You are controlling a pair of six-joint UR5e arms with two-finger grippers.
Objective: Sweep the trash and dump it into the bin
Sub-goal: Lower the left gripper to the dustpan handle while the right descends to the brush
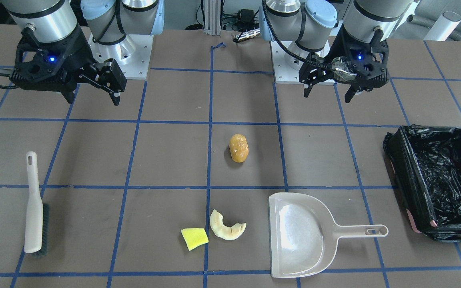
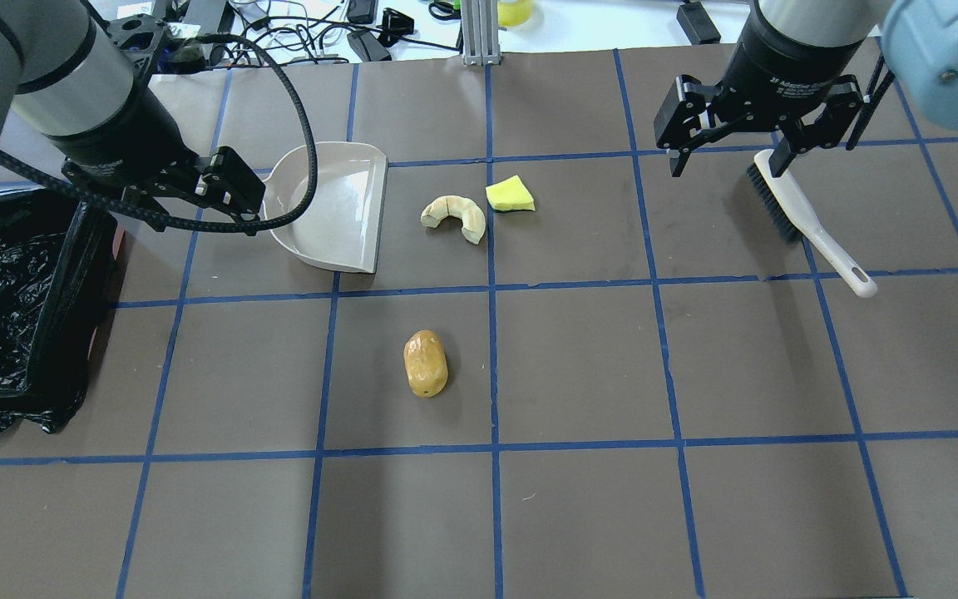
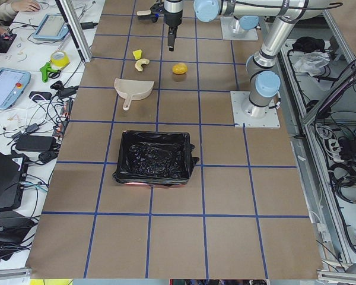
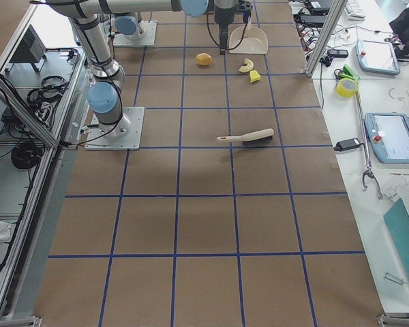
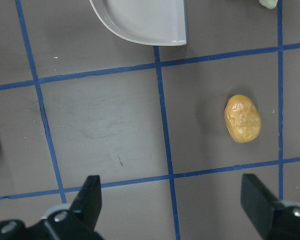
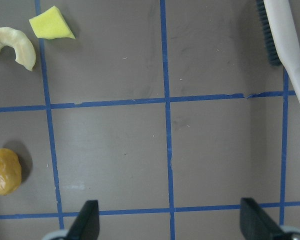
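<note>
The trash lies loose on the brown table: a golden-brown lump (image 1: 239, 148) in the middle, and a pale crescent slice (image 1: 226, 226) and a yellow spongy wedge (image 1: 194, 238) side by side nearer the operators' edge. The bin (image 1: 410, 176), lined with a black bag, stands at the table's end on my left. My left gripper (image 1: 328, 96) hangs open and empty above the table near its base; its wrist view shows the lump (image 5: 242, 118) below. My right gripper (image 1: 93, 100) is open and empty too, hovering high, with the wedge (image 6: 51, 29) and crescent (image 6: 12, 46) in its view.
A beige dustpan (image 1: 298, 236) lies flat between the crescent and the bin, its mouth facing the trash and its handle pointing at the bin. A beige hand brush (image 1: 34, 208) lies on my right side. Blue tape lines grid the table.
</note>
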